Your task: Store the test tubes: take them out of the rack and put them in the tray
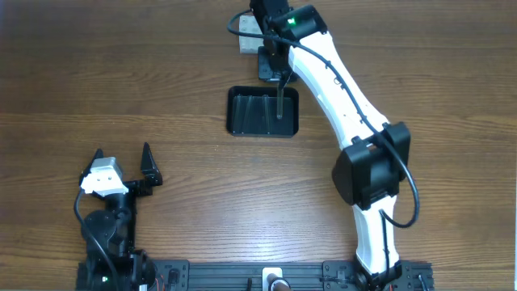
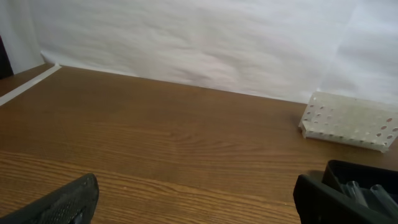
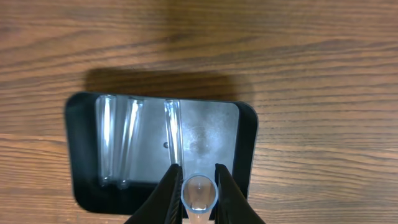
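I'm holding a tube upright, clamped in the right gripper, over the right side of the tray; dropping it vertical is risking a bounce out.

black tray, clear test tubes, white perforated rack, brown wood-grain table
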